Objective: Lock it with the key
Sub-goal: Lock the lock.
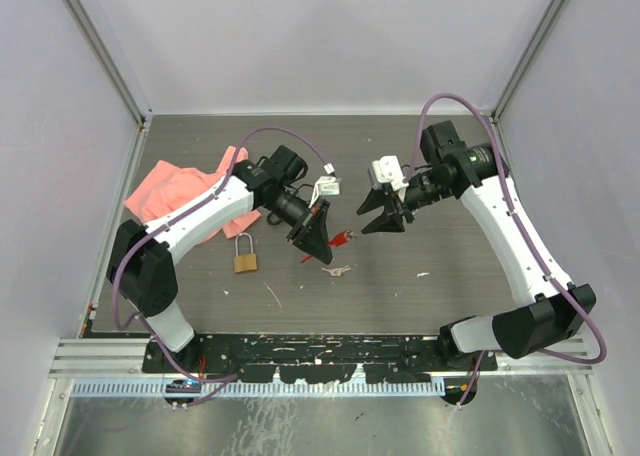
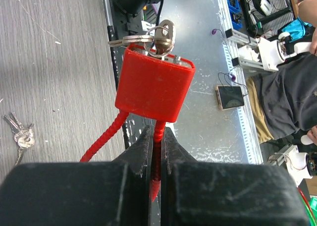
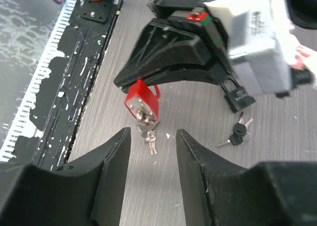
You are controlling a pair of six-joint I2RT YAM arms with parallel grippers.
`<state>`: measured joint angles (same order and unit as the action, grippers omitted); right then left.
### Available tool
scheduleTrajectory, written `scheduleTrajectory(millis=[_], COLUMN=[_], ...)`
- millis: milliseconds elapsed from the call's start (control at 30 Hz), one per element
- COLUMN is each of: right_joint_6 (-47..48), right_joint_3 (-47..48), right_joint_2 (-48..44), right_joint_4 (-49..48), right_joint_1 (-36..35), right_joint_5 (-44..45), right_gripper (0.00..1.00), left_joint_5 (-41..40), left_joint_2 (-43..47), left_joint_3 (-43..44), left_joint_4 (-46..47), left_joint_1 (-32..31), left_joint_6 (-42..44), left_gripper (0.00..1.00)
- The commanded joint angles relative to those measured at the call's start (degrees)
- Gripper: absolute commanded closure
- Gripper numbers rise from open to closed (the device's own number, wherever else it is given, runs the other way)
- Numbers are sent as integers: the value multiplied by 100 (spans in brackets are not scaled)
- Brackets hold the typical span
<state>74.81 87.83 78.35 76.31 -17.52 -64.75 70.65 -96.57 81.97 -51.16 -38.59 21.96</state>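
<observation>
Padlock [image 2: 154, 84], the red one, is hanging well above the table [image 1: 450, 276], where my left gripper [image 2: 157, 142] is pinching its cable shackle [image 2: 106, 133] tightly between closed fingers. A key [image 2: 163, 35] is sitting in its keyhole, with a ring and another key dangling from it. My right gripper [image 3: 152, 137] is moving and closing, facing the key but not touching it. A brass lock [image 1: 246, 261], a black lock [image 3: 237, 96] and a pink cloth [image 1: 180, 191] are lying nearby.
</observation>
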Motion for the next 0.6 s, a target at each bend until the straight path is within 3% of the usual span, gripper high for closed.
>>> scheduleTrajectory(millis=[0,433,567], right_joint_6=[404,100,86], right_joint_3=[-148,-314,-303], right_joint_2=[-160,-186,-197], right_joint_4=[25,-324,-377], right_joint_1=[-223,-544,-618], right_joint_5=[100,321,342], right_gripper=[54,66,74], left_joint_5=[230,341,372], left_joint_2=[-23,-59,-86], left_joint_3=[324,383,409], left_joint_4=[-182,-244,-264], left_joint_1=[6,1,8], left_joint_6=[212,238,236], left_gripper=[100,100,100])
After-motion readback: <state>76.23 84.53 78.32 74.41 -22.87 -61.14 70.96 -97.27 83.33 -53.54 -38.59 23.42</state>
